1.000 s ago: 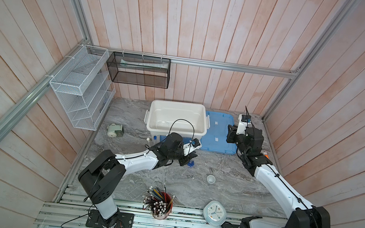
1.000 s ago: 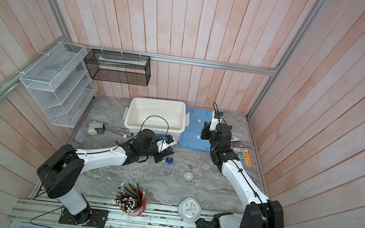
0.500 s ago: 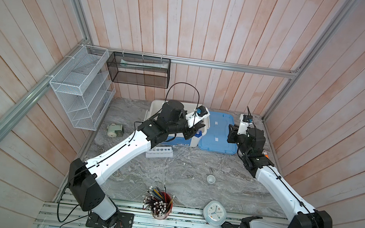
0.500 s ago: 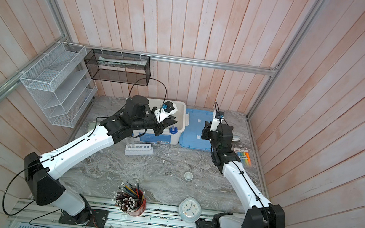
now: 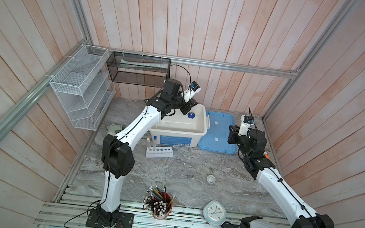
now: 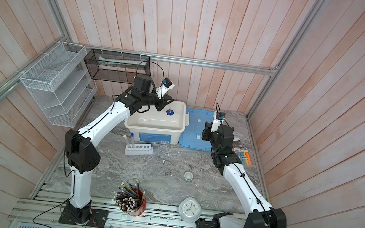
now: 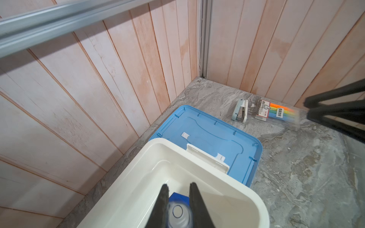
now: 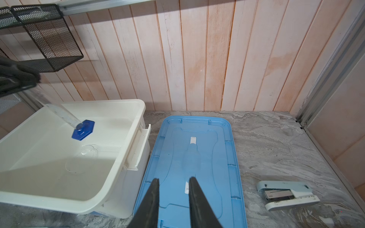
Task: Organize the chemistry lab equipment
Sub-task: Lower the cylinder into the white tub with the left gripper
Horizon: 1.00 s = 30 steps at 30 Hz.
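My left gripper (image 7: 178,186) is shut on a clear measuring cylinder with a blue hexagonal end (image 5: 191,115), holding it tilted above the inside of the white bin (image 5: 203,127). The right wrist view shows that blue end (image 8: 83,127) hanging over the bin floor. A flat round dish (image 8: 88,152) lies in the bin. In front of the bin stands the white rack (image 5: 159,152) with a blue-capped tube (image 5: 155,137) and a white-capped tube (image 5: 148,140). A tiny cup (image 5: 211,178) sits mid-table. My right gripper (image 8: 173,178) is open and empty above the blue lid (image 8: 193,158).
A stapler (image 8: 286,192) and a pack of highlighters (image 6: 242,154) lie right of the lid. A red cup of pencils (image 5: 159,206) and a white clock (image 5: 214,212) stand at the front edge. A wire shelf (image 5: 79,86) and a black mesh basket (image 5: 139,70) hang on the walls.
My left arm has risen from the table in front of the bin and swung back over the bin, carrying the measuring cylinder. The right arm has barely moved.
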Each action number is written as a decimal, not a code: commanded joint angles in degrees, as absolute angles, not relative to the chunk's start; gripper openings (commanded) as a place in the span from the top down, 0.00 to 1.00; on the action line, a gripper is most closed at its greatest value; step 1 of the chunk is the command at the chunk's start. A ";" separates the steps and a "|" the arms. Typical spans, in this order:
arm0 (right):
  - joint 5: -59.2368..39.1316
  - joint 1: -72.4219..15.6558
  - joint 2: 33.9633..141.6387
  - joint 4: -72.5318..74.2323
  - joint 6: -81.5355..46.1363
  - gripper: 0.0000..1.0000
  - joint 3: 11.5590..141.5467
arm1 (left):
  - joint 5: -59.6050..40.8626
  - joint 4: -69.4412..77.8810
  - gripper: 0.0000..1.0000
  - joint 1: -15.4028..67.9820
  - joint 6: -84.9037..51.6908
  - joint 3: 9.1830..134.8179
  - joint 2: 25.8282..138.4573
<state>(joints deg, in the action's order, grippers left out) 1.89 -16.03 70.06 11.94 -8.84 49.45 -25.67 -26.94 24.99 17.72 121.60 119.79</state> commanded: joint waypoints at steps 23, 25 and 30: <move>-0.06 -15.75 72.59 12.56 -11.42 0.73 48.87 | -28.07 -16.00 0.95 25.29 12.21 128.61 139.16; -0.13 -15.75 72.69 12.74 -11.51 0.73 48.61 | -27.62 -15.27 0.95 25.51 12.22 128.74 139.98; -0.19 -15.83 72.99 12.98 -11.34 0.73 48.34 | -26.74 -14.98 0.95 25.88 12.13 130.04 142.36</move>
<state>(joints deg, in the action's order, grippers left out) 0.32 -16.03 72.34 12.05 -10.90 49.17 -27.53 -16.91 25.56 12.60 128.86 140.51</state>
